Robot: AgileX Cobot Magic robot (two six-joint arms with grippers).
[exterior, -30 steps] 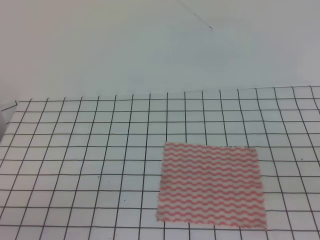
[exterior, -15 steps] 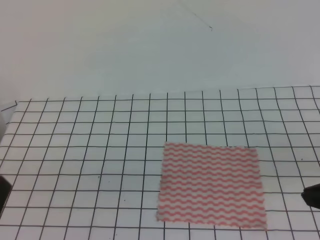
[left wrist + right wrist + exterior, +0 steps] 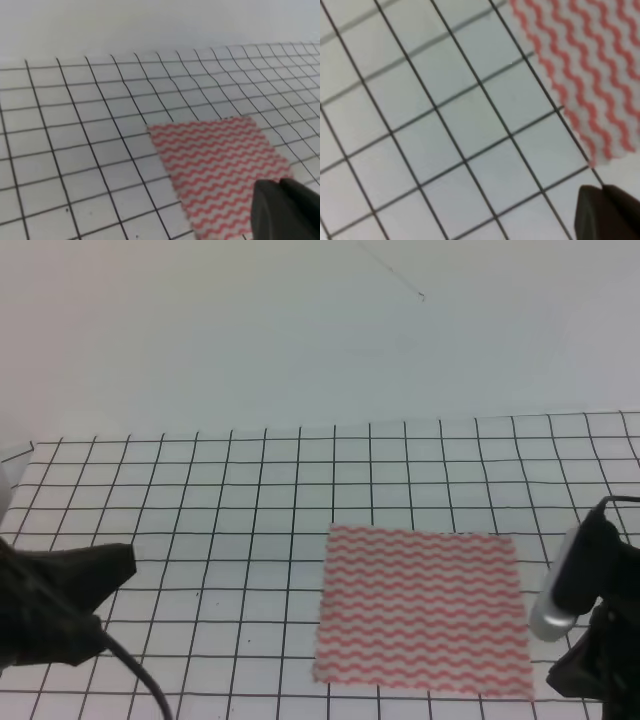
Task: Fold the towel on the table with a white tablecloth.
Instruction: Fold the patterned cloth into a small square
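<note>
The towel (image 3: 420, 610), with pink-red and white wavy stripes, lies flat and unfolded on the table with a white tablecloth (image 3: 200, 500), right of centre near the front edge. My left gripper (image 3: 100, 575) is a dark shape low on the left, a few grid squares from the towel. My right gripper (image 3: 590, 620) hangs just off the towel's right edge. The left wrist view shows the towel (image 3: 215, 155) ahead, with one dark finger (image 3: 285, 212) at the lower right. In the right wrist view, a corner of the towel (image 3: 585, 65) and one dark finger (image 3: 605, 212) show. Neither jaw gap is visible.
A black cable (image 3: 140, 680) trails from the left arm. A plain pale wall (image 3: 300, 330) rises behind the table's far edge. The gridded cloth (image 3: 75, 125) stretches bare to the left of the towel and behind it.
Both arms have come into the exterior high view from the bottom corners, the left from the lower left and the right from the lower right. The towel has not moved.
</note>
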